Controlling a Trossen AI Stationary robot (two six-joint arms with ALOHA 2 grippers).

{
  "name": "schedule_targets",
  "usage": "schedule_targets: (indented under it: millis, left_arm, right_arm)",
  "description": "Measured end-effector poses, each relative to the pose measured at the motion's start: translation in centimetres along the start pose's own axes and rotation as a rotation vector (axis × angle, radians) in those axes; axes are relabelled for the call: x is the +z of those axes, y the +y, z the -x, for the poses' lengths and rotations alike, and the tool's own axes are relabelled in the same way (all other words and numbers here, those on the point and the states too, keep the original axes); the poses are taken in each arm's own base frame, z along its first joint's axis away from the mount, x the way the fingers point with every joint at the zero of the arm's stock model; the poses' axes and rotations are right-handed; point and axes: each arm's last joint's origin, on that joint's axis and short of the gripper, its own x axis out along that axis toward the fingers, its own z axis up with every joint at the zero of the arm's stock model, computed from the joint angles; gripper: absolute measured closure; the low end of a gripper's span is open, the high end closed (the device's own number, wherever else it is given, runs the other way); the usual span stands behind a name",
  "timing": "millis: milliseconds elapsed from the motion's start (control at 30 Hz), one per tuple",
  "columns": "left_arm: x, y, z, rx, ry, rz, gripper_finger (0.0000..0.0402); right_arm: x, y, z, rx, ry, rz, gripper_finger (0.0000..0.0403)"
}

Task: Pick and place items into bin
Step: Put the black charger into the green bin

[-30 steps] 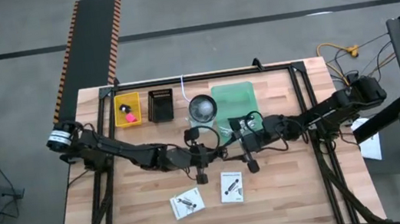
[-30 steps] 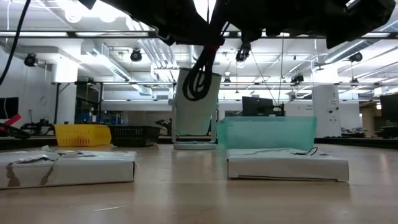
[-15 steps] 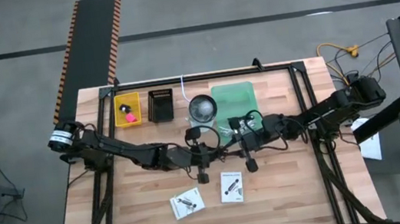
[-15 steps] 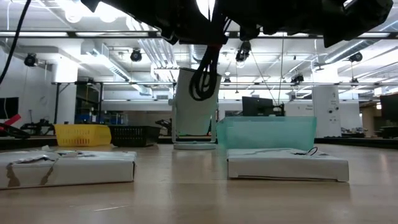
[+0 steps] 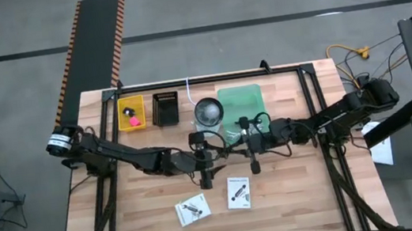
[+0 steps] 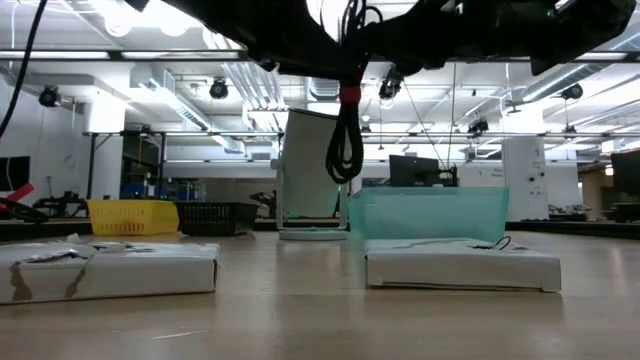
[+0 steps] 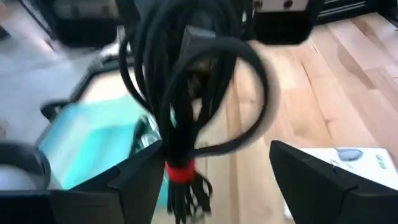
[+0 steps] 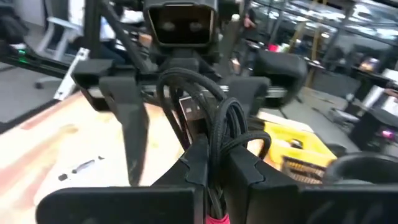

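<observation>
Two white packets point(image 5: 193, 210) lay nearest on the table. Above mid-table, the right gripper point(image 8: 211, 163) was clamped on the black cable point(image 6: 347, 140), which dangled in the air; the left gripper point(image 7: 208, 163) had its fingers spread wide, just facing it. Green bin point(image 5: 241, 101) behind.

No text can be read; the print on the two packets point(image 5: 193, 210) point(image 5: 238, 192) is too small.
</observation>
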Motion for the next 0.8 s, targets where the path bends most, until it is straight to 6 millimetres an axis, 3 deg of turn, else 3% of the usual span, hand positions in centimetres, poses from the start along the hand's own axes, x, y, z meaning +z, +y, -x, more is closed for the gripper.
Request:
schedule_targets:
  millis: [300,467,600,800]
  left_arm:
    - [0.1,0.0,2.6,-0.038,0.099,0.153,0.0125]
    - [-0.5,-0.3,3.3,-0.047,0.15,0.17,0.0125]
    - [-1.2,-0.6,3.3,-0.053,0.168,0.159,0.0125]
    - [-1.5,-0.6,3.3,-0.053,0.177,0.177,0.0125]
  right_arm:
    - [2.3,-1.2,2.7,-0.15,0.094,0.026,0.0389]
    - [3.2,-2.1,4.7,-0.336,0.169,0.066,0.039]
    - [3.5,-3.0,5.8,-0.536,0.235,0.117,0.039]
    - [2.7,-5.2,6.2,-0.654,0.282,0.115,0.039]
